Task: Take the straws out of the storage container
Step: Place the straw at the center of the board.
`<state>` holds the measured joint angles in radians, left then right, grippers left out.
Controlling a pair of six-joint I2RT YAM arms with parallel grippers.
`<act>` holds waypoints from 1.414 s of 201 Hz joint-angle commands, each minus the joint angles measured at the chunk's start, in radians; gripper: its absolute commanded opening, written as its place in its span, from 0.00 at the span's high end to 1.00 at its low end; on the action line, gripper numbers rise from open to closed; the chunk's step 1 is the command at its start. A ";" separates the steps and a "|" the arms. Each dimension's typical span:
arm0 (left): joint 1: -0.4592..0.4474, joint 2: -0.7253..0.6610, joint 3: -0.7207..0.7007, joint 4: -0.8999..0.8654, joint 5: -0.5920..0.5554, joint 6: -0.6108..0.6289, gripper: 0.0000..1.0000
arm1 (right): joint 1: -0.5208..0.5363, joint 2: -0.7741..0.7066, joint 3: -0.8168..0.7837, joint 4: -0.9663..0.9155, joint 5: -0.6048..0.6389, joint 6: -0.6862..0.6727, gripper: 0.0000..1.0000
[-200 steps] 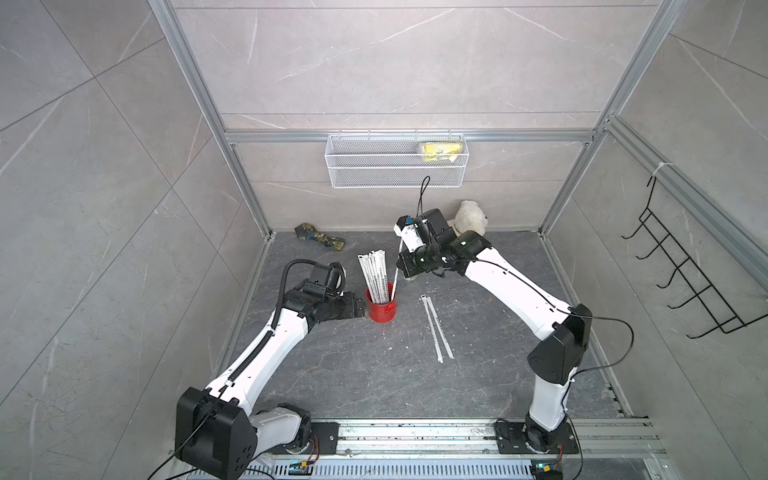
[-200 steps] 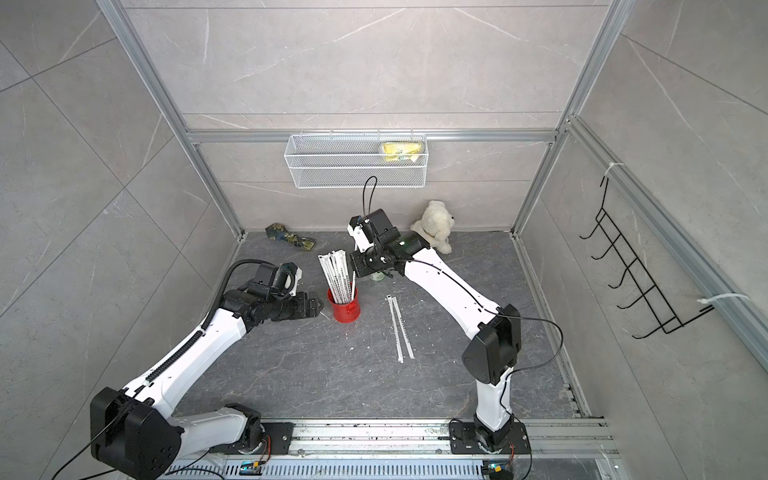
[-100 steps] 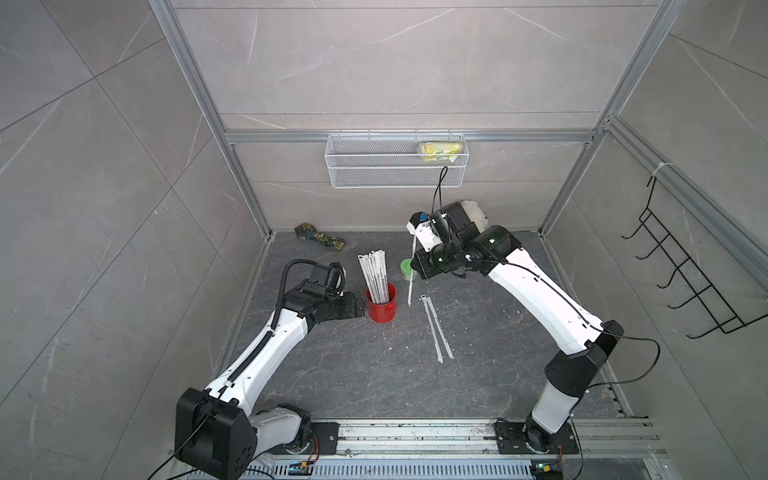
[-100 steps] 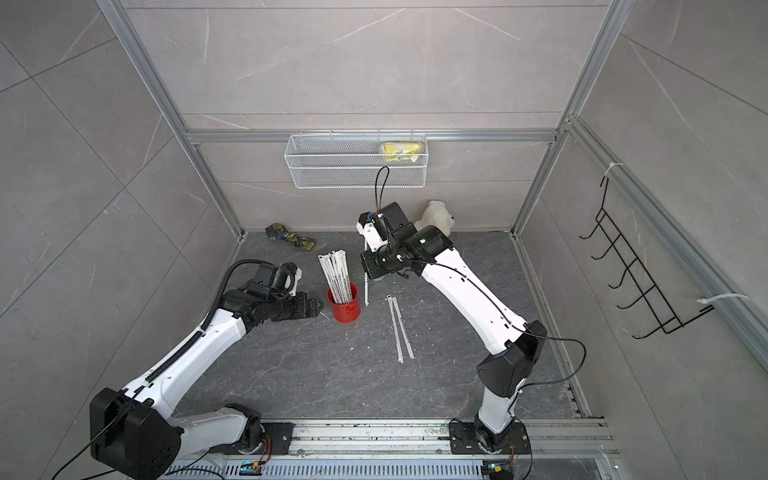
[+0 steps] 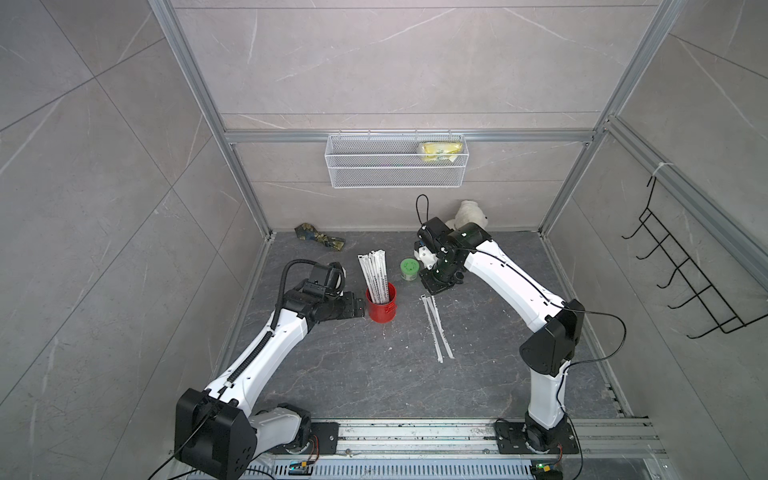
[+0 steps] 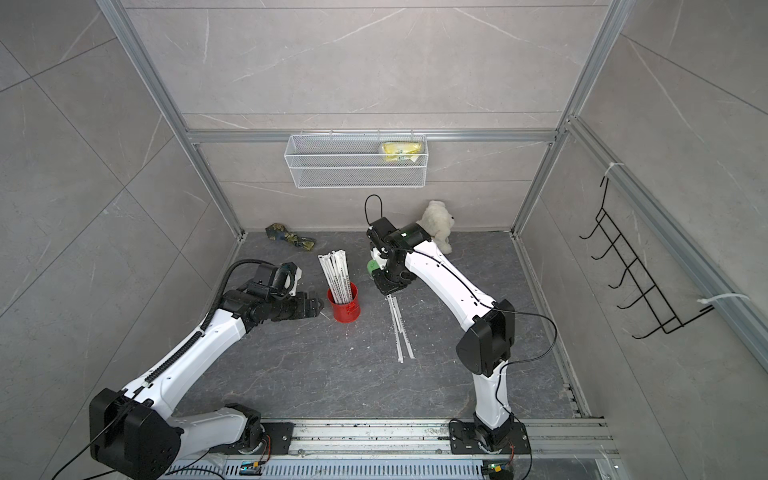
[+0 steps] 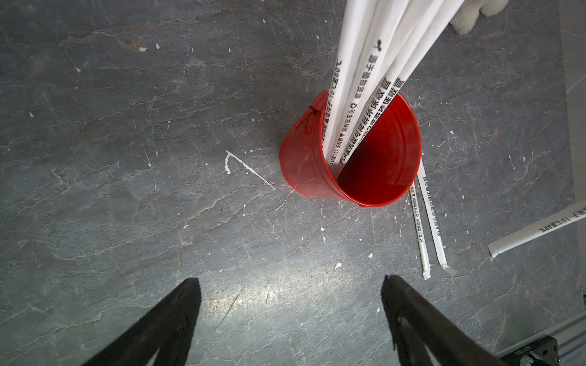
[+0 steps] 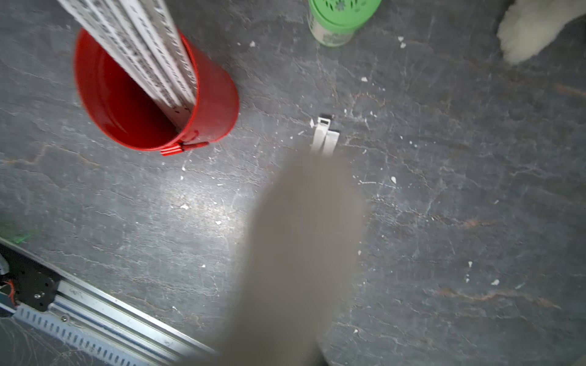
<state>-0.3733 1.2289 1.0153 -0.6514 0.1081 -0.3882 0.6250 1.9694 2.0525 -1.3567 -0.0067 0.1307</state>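
Note:
The storage container, a red can (image 5: 381, 307) (image 6: 345, 309) (image 7: 304, 171) (image 8: 218, 104), stands upright on the dark floor. A bundle of white straws (image 5: 374, 274) (image 6: 337, 274) (image 7: 364, 79) (image 8: 142, 47) leans in it. Two straws (image 5: 436, 328) (image 6: 401, 332) (image 7: 425, 228) (image 8: 325, 136) lie side by side on the floor right of the can. My left gripper (image 5: 357, 309) (image 6: 311, 307) (image 7: 291, 285) is open and empty, just left of the can. My right gripper (image 5: 432, 289) (image 6: 386, 289) hangs over the lying straws' far ends, shut on one straw (image 7: 536, 228) above the floor. A grey blur hides its jaws in the right wrist view.
A green-lidded jar (image 5: 409, 268) (image 8: 339, 19) stands just behind the right gripper. A white plush toy (image 5: 469, 214) and a camouflage bundle (image 5: 320, 239) lie by the back wall. A wire basket (image 5: 395, 166) hangs above. A black hook rack (image 5: 685, 270) is on the right wall.
My right gripper carried a straw from above the can to the right and down, over the far ends of the lying straws. The left arm stayed put.

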 commanded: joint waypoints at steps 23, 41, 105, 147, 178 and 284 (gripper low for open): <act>-0.006 -0.023 0.040 -0.013 0.018 0.029 0.06 | -0.072 -0.007 -0.185 0.045 0.013 0.018 0.86; -0.007 -0.020 0.040 -0.013 0.019 0.029 0.06 | -0.093 -0.010 -0.268 0.090 0.000 0.018 0.86; -0.007 -0.010 0.040 -0.013 0.019 0.029 0.06 | -0.132 0.025 -0.394 0.184 -0.053 0.023 0.85; -0.009 -0.008 0.040 -0.013 0.018 0.029 0.05 | -0.138 0.051 -0.420 0.214 -0.064 0.029 0.84; -0.009 -0.006 0.040 -0.013 0.019 0.028 0.05 | -0.139 0.043 -0.442 0.237 -0.070 0.033 0.84; -0.012 0.001 0.037 -0.013 0.010 0.029 0.05 | -0.079 -0.308 -0.778 0.793 -0.185 0.121 0.69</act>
<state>-0.3782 1.2304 1.0153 -0.6518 0.1078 -0.3882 0.5011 1.7454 1.3201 -0.7849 -0.1814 0.2050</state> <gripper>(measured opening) 0.952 0.278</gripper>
